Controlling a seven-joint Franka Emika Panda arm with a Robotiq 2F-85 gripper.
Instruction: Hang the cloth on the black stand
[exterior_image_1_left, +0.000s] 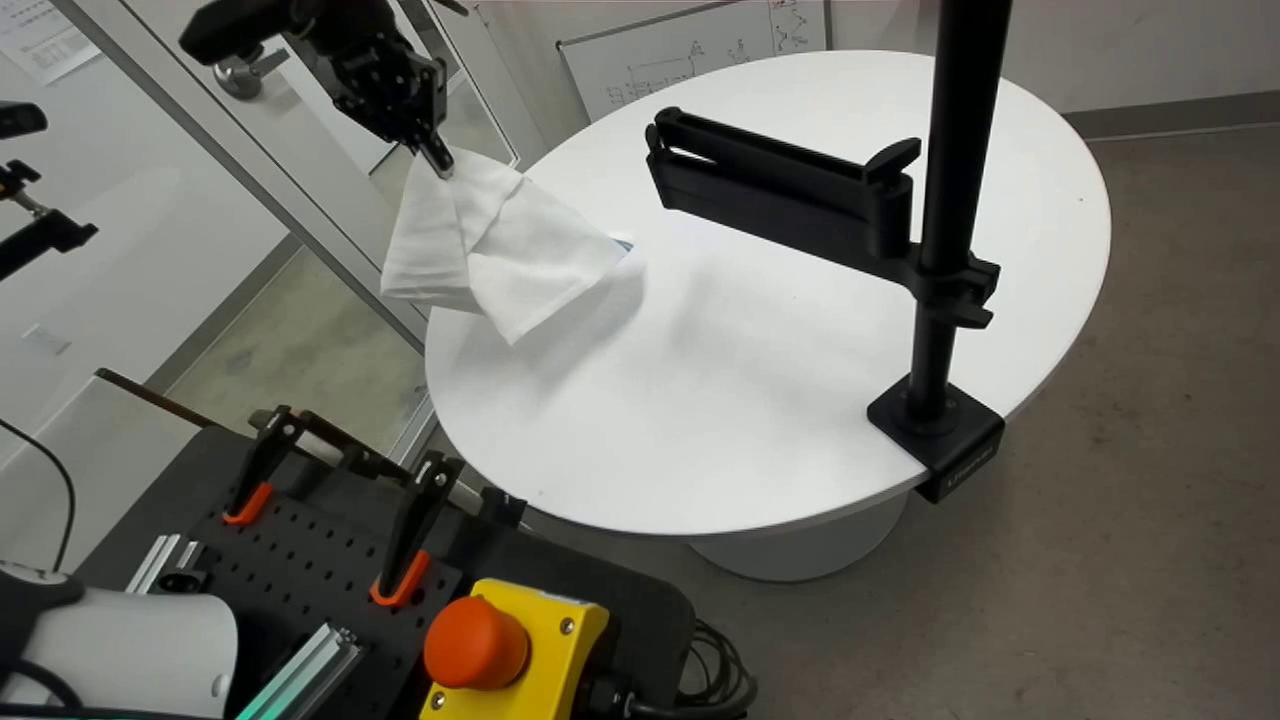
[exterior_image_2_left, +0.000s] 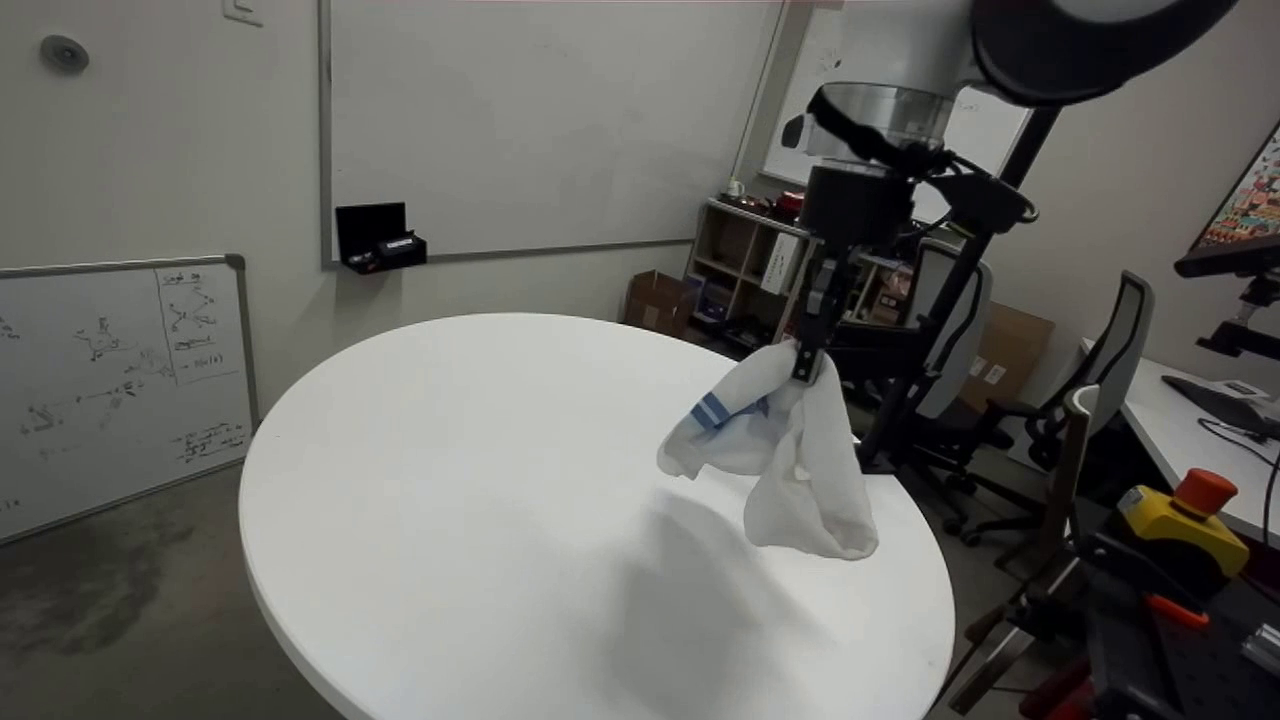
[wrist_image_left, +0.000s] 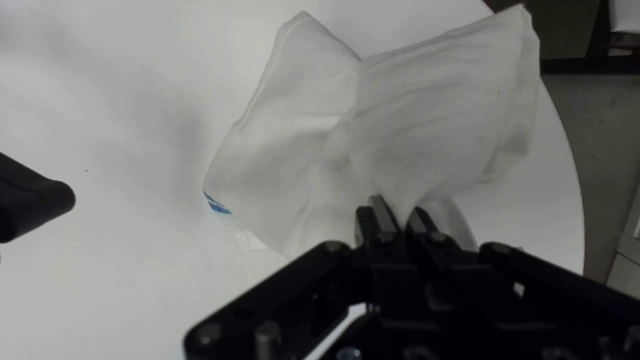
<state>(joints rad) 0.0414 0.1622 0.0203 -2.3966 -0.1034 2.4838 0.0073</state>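
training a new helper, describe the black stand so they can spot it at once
Find the round white table. At its edge is the stand: a tall black pole on a square base. Unlike the white cloth in the jaws, it is black, and a thick bar juts sideways from it over the table.

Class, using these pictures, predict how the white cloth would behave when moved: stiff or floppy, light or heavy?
The white cloth is probably floppy: it sags in soft folds below the gripper. It looks light for its size, since a single narrow pinch holds it up. Its lower part would likely swing or fold when moved, because it hangs loose.
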